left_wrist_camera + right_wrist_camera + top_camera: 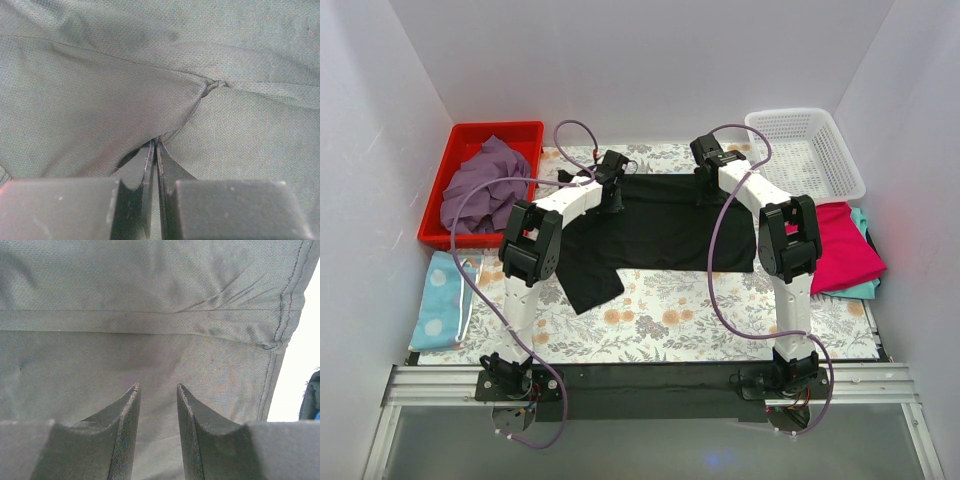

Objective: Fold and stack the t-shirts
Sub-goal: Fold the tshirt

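The large black t-shirt (pixel 665 232) lies spread across the middle of the floral mat, with one part hanging toward the front left. My left gripper (pixel 611 196) is over its left-middle part and is shut on a pinched fold of the black cloth (pixel 165 100), which puckers at the tips (pixel 156 145). My right gripper (pixel 706 187) is over the shirt's right part, in from the edge. Its jaws are open (pixel 157 387) over the black cloth (pixel 150 290), close to a stitched hem (pixel 280 325). A dusty purple t-shirt (pixel 483 185) lies crumpled in a red bin. A magenta-pink t-shirt (pixel 845 250) lies on a teal one (pixel 867 291) at the right.
The red bin (pixel 525 131) stands at the back left and a white basket (pixel 807 150) at the back right. A light blue dotted cloth (pixel 440 300) lies at the left edge. White walls close in both sides and the back. Purple cables loop over both arms.
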Controlling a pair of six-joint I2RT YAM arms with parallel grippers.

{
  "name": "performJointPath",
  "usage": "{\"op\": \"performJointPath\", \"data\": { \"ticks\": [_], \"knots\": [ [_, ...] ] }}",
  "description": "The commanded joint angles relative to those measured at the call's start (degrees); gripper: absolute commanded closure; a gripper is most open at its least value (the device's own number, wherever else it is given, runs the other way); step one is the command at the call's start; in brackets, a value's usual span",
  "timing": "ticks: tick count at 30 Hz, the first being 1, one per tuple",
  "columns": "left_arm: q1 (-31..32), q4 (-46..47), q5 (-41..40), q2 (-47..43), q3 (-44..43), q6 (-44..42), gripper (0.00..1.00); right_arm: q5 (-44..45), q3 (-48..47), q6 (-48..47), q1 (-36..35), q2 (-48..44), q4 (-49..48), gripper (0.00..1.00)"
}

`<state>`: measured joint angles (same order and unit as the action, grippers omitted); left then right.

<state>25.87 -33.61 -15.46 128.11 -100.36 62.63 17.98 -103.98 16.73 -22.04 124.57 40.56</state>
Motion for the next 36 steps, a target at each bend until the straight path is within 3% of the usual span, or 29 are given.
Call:
{"op": "performJointPath", "data": {
  "ticks": [1,22,25,30,36],
  "knots": [
    [0.1,-1.5,0.8,-5.0,1.1,0.5,1.0,0.1,1.0,0.6,-0.1,-0.6,0.1,0.59],
    [2.1,-1.9,5.3,-14.6,11.7,2.0,1.0,0.9,4.1,2.3,-0.2,-1.6,0.1,0.6],
    [2.1,-2.2,4.7,-14.4,11.6,1.8,0.8,1.1,4.1,2.3,-0.2,-1.6,0.1,0.6],
    [2.1,-2.8,1.9,-16.9,12.1,2.1,0.58,1.5,4.9,2.4,-0.2,-2.2,0.1,0.6],
    [2.2,-4.6,-1.8,-23.7,15.8,4.2,0.51,4.4,9.4,2.8,-0.1,-7.1,0.1,0.59]
  ]
}}
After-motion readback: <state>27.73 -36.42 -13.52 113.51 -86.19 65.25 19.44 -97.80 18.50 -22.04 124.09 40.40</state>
